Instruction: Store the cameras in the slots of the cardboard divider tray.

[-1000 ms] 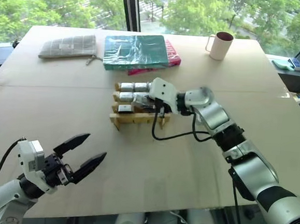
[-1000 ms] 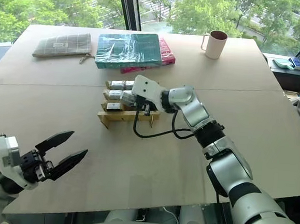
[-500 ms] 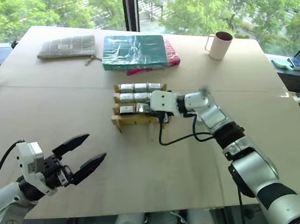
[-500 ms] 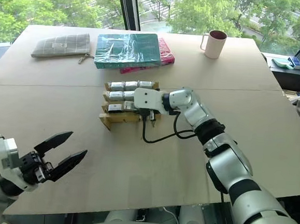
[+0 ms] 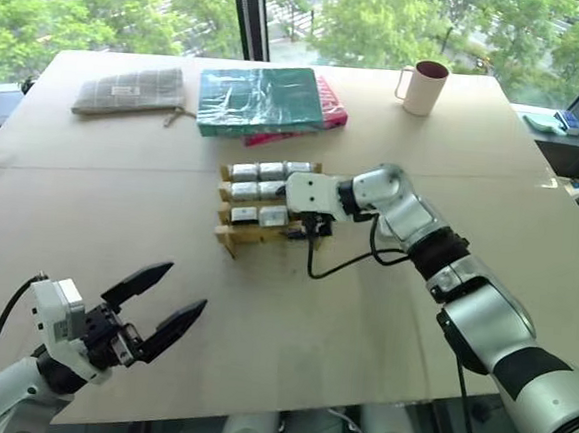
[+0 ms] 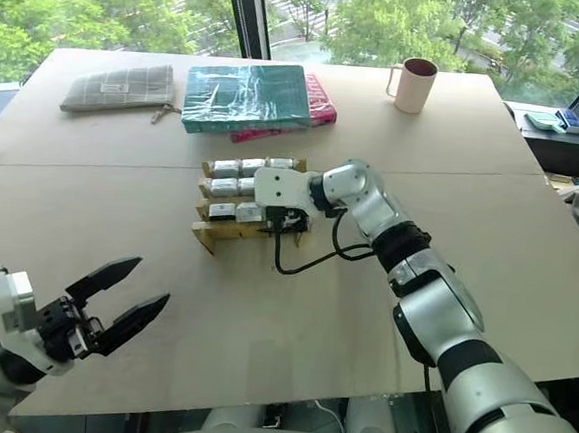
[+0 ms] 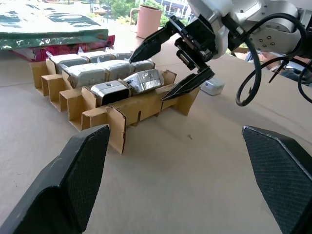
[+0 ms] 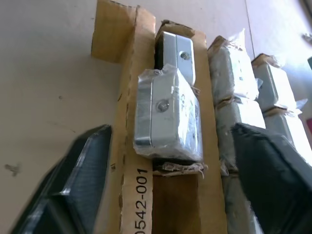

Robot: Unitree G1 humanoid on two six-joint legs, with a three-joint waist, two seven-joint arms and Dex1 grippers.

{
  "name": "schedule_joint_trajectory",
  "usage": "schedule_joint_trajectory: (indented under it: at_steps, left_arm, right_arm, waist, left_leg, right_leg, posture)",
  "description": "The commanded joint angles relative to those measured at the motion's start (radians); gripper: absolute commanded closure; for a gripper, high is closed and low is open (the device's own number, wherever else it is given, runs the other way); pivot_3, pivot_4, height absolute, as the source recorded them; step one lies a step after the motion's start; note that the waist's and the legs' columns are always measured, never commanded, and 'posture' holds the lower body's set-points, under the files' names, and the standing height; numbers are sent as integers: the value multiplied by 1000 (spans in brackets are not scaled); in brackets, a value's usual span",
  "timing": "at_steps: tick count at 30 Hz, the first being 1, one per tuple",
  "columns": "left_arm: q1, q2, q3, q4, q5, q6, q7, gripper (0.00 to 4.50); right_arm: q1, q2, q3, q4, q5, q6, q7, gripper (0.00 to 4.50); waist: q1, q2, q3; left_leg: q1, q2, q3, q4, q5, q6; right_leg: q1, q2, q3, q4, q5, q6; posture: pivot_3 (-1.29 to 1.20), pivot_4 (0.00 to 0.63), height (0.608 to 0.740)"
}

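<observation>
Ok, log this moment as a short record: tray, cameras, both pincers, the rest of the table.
tray: cardboard divider tray, mid-table, nearest row empty
cameras: eight cameras slotted; three, three, two counting from the far row
right pincer: right pincer open, fingers either side of a third-row camera
left pincer: left pincer open, near the table edge, apart from the tray
far side: grey pouch, teal book, pink mug

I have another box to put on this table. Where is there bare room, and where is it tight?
Bare: the wide tabletop between the cardboard divider tray and the left gripper, and the stretch between tray and mug. Tight: around the tray, where the open right gripper hangs over the cameras, and by the teal book.
</observation>
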Motion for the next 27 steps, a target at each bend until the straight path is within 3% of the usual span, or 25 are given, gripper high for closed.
schedule_joint_trajectory:
  at_steps: [1,3,4,6,14,17,27]
  left_arm:
    - [-9,8,-20,-35,-7,-10,-5,0]
    - [-31,15,-34,-24,-6,-4,-4,0]
    - [-44,20,-40,-14,-5,-2,-6,0]
    - [-66,29,-49,5,-3,2,-12,0]
    - [-106,53,-56,46,-1,2,-34,0]
    - [-83,52,-42,43,-6,1,-43,0]
    - [-15,36,-6,3,-15,-15,-26,0]
  right_arm:
    - [72,-73,-103,-372,134,236,27,660]
    - [136,-128,-128,-539,164,351,19,660]
    - [164,-152,-126,-590,153,363,5,138]
    - [204,-182,-107,-647,121,360,-25,49]
    - [212,-112,1,-545,-9,282,-180,49]
    - [199,-70,16,-506,-19,263,-207,792]
    - [172,-17,57,-381,-61,176,-241,792]
  waist:
    - [5,0,0]
    - [10,0,0]
    - [10,0,0]
    - [10,-1,-1]
    - [-4,-1,-1]
    - [-3,-1,-1]
    - [-2,-1,-1]
  left_leg:
    - [0,0,0,0,0,0]
    - [-1,0,-1,0,0,0]
    - [-1,0,-1,0,0,0]
    - [0,0,-1,0,-2,-2]
    - [3,1,0,0,2,-1]
    - [2,0,1,0,2,-1]
    - [1,0,0,0,2,-1]
  right_leg:
    - [0,0,0,0,0,0]
    - [0,-1,-1,-1,0,0]
    - [0,-1,0,-1,0,0]
    - [0,-1,-1,0,0,0]
    - [0,0,1,4,-2,-4]
    - [0,0,1,3,-2,-4]
    - [0,1,0,2,-1,-2]
  posture:
    - [0,150,740]
    - [0,150,740]
    - [0,150,740]
    - [0,150,740]
    - [0,150,740]
    - [0,150,740]
    - [0,150,740]
